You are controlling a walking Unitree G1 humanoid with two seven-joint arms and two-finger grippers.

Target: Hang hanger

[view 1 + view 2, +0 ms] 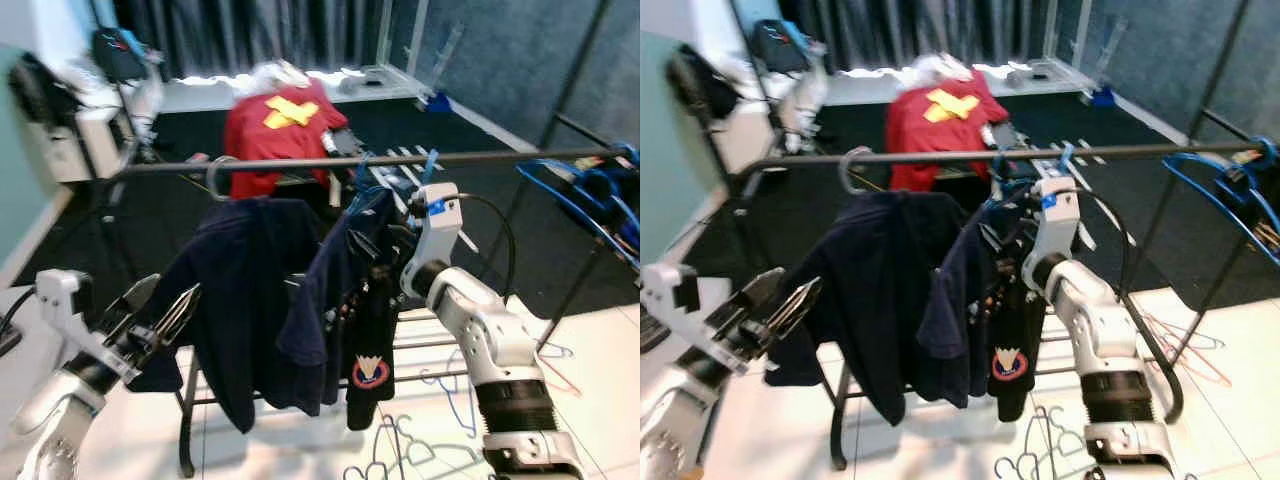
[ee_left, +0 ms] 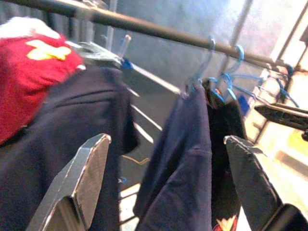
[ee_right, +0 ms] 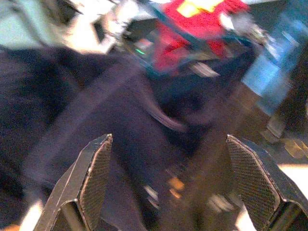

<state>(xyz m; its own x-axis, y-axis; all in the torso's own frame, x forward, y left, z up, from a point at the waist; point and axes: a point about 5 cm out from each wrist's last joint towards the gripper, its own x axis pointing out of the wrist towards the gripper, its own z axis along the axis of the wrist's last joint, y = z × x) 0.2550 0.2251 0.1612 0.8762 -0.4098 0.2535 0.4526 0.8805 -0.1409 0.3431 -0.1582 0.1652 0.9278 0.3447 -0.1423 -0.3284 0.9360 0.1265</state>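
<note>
- We saw a blue plastic hanger [image 2: 224, 86] hooked over the dark horizontal metal rail [image 1: 300, 165] of the clothes rack, carrying a black garment with a round red-and-white badge [image 1: 371, 340] near its hem.
- Just beside it on the same rail hung a navy blue shirt [image 1: 318, 300] on a second hanger, and further along a dark navy T-shirt [image 1: 235, 290] on a grey metal hook [image 1: 216, 178].
- Our right hand [image 3: 168, 187] was raised close to the black garment, its two black fingers [image 3: 96, 178] spread wide with nothing between them.
- Our left hand [image 2: 163, 187] sat low beside the sleeve of the dark navy T-shirt, its fingers [image 2: 86, 178] likewise spread apart and empty.
- A bunch of bare blue hangers [image 1: 590, 195] crowded the far right end of the rail.
- Loose wire hangers [image 1: 420, 440] lay on the white tiled floor [image 1: 600, 340] under the rack.
- Behind the rack the floor turned dark, and a red shirt with a yellow cross mark [image 1: 280, 125] was draped there in front of dark curtains [image 1: 250, 35].
</note>
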